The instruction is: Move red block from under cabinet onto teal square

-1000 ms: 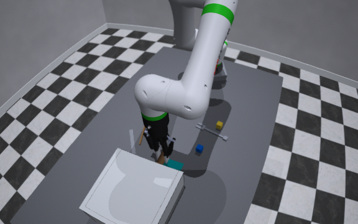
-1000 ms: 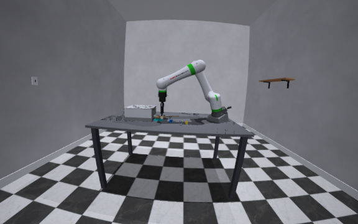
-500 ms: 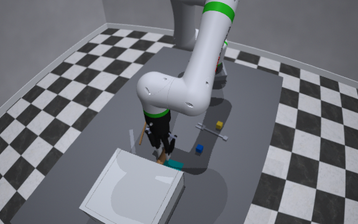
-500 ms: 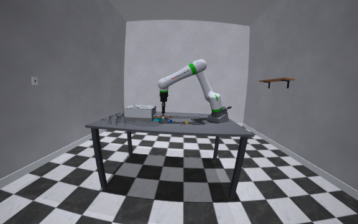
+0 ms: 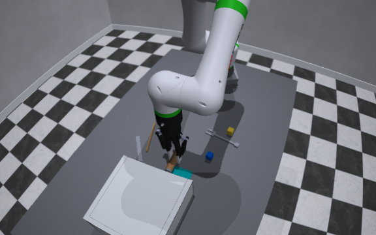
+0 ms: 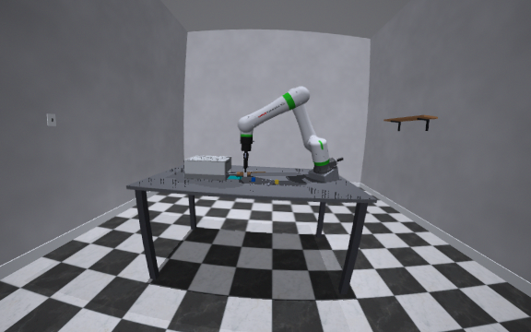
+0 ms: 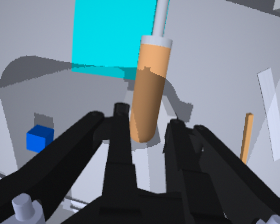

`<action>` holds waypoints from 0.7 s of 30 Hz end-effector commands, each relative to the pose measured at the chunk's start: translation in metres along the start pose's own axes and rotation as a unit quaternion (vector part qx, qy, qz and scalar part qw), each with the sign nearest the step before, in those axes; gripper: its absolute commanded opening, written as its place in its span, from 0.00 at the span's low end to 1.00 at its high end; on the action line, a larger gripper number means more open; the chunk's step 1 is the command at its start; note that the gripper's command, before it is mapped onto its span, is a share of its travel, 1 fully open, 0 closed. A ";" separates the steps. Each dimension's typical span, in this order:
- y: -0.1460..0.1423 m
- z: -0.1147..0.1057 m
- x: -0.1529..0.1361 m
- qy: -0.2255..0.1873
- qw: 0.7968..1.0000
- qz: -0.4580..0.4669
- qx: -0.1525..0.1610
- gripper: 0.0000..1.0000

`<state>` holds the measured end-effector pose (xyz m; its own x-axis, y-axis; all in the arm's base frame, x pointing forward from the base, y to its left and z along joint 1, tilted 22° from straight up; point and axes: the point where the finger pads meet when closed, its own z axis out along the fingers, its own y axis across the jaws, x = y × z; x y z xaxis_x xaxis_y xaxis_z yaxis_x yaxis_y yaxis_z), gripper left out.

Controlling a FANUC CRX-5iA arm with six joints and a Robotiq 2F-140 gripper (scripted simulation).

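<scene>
My gripper point(image 5: 175, 154) is shut on the wooden handle of a tool point(image 5: 172, 162) just in front of the white cabinet point(image 5: 139, 199). In the wrist view the handle point(image 7: 151, 90) lies between my fingers, and its thin grey shaft runs forward under the cabinet's edge. The teal square point(image 5: 182, 172) lies on the table right beside the tool, against the cabinet front; it also shows in the wrist view point(image 7: 111, 30). The red block is hidden in every view.
A blue cube point(image 5: 209, 155), a yellow cube point(image 5: 230, 131) and a grey bar tool point(image 5: 222, 138) lie to the left of my gripper. A thin wooden stick point(image 5: 151, 137) and a grey strip point(image 5: 138, 147) lie to its right.
</scene>
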<state>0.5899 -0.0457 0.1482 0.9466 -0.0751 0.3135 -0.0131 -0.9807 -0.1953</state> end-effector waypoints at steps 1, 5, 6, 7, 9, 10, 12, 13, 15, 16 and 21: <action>0.000 0.000 -0.005 0.000 1.000 0.000 0.000 0.00; 0.000 0.000 -0.015 0.000 1.000 0.000 0.000 0.00; 0.000 0.000 -0.018 0.000 1.000 0.000 0.000 0.00; 0.000 0.000 -0.020 0.000 1.000 0.000 0.000 0.00; 0.000 0.000 -0.026 0.000 1.000 0.000 0.000 0.00; 0.000 0.000 -0.029 0.000 1.000 0.000 0.000 0.00; 0.000 0.000 -0.034 0.000 1.000 0.000 0.000 0.00; 0.000 0.000 -0.037 0.000 1.000 0.000 0.000 0.00; 0.000 0.000 -0.043 0.000 1.000 0.000 0.000 0.00; 0.000 0.000 -0.043 0.000 1.000 0.000 0.000 0.00; 0.000 0.000 -0.056 0.000 1.000 0.000 0.000 0.00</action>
<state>0.5445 -0.0421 0.1333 0.9465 -0.0746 0.3139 -0.0125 -0.9807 -0.1952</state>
